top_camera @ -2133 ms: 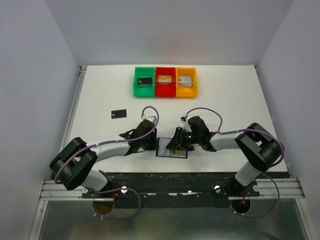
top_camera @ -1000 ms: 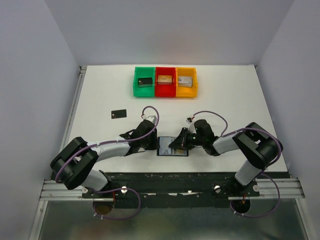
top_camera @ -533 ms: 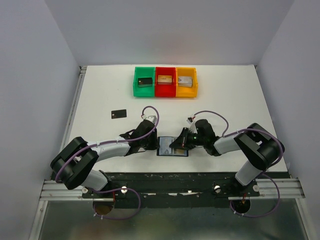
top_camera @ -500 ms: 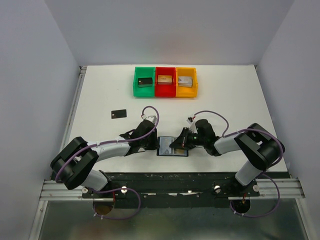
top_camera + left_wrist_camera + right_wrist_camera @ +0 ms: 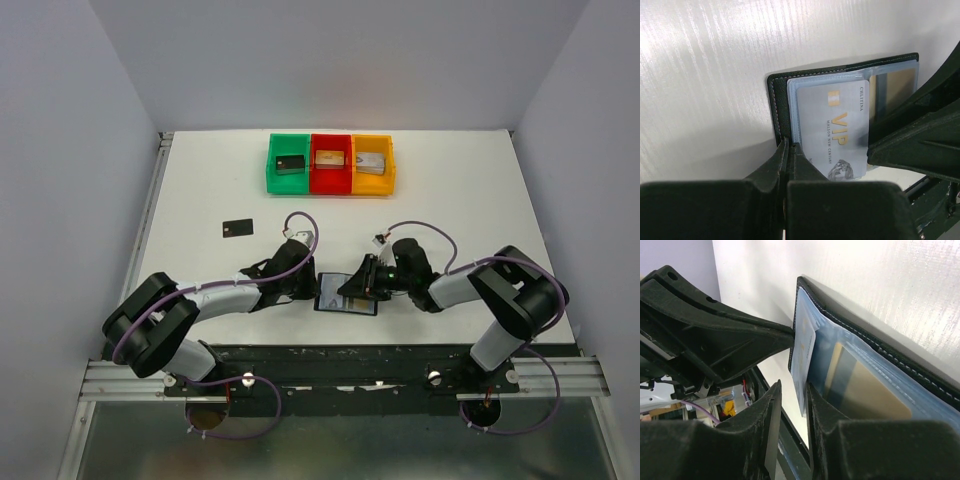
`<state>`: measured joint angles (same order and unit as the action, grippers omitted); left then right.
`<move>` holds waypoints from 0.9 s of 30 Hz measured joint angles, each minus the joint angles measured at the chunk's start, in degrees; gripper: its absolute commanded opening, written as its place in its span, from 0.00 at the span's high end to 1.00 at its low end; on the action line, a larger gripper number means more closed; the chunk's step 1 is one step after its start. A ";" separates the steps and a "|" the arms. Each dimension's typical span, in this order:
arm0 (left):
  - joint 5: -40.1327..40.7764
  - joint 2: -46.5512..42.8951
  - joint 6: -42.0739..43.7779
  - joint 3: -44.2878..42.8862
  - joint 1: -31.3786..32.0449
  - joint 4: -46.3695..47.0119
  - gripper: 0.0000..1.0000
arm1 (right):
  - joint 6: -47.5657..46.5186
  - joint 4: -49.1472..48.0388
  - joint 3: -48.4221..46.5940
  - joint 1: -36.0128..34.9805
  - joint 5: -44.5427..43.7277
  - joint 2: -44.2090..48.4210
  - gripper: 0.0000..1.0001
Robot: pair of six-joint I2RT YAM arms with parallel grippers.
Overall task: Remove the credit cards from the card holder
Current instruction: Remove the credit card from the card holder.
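The card holder (image 5: 345, 300) lies open on the table between both arms, a black wallet (image 5: 775, 95) with blue-grey sleeves. A silver-grey credit card (image 5: 840, 130) sticks partly out of its left sleeve. A tan-gold card (image 5: 897, 87) sits in the other pocket. My left gripper (image 5: 788, 144) is shut, its tips pressed on the holder's left edge. My right gripper (image 5: 793, 387) stands open, with the silver card's free edge (image 5: 802, 352) between its jaws and a gap on one side. A black card (image 5: 237, 228) lies loose on the table to the left.
Green (image 5: 289, 163), red (image 5: 331, 163) and yellow (image 5: 372, 163) bins stand in a row at the back, each with a block inside. The table's near edge runs just below the holder. The two grippers face each other closely over it.
The right gripper's jaws have closed a little round the silver card's edge. The left arm and the card holder have stayed put.
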<state>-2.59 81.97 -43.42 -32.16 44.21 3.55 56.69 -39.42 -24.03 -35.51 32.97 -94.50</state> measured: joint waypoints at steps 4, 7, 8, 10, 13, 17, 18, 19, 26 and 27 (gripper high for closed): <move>-0.61 0.26 -0.59 0.33 0.00 1.27 1.00 | 0.61 -1.81 0.00 0.07 0.83 -1.57 0.66; -0.87 0.63 -0.94 0.50 -0.02 2.25 1.00 | 1.05 -2.73 0.00 0.17 1.22 -2.80 0.66; -0.92 0.72 -1.03 0.55 -0.02 2.60 1.00 | 1.25 -2.93 0.00 0.22 1.33 -3.13 0.66; -1.01 0.81 -1.20 0.81 -0.02 3.26 1.00 | 1.46 -3.02 0.00 0.28 1.44 -3.50 0.66; -1.11 0.92 -1.42 0.94 -0.02 3.82 1.00 | 1.68 -3.19 -0.02 0.28 1.49 -3.91 0.66; -1.27 0.96 -1.84 1.11 -0.11 4.17 1.00 | 1.81 -3.41 -0.46 0.28 1.79 -4.76 0.65; -1.29 0.98 -1.88 1.11 -0.11 4.22 1.00 | 1.86 -3.41 -0.68 0.28 1.95 -4.96 0.65; -1.31 0.98 -1.95 1.11 -0.11 4.24 1.00 | 1.84 -3.41 -0.92 0.28 2.10 -5.20 0.65; -1.40 1.51 -2.16 1.11 -0.04 5.27 1.00 | 1.84 -3.41 -2.19 0.28 2.56 -6.27 0.66; -1.40 1.53 -2.16 1.11 -0.04 5.31 1.00 | 1.84 -3.41 -2.21 0.28 2.58 -6.27 0.66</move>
<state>-3.99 83.50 -45.58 -31.05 44.16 8.86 58.52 -42.83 -26.24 -35.22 35.55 -100.77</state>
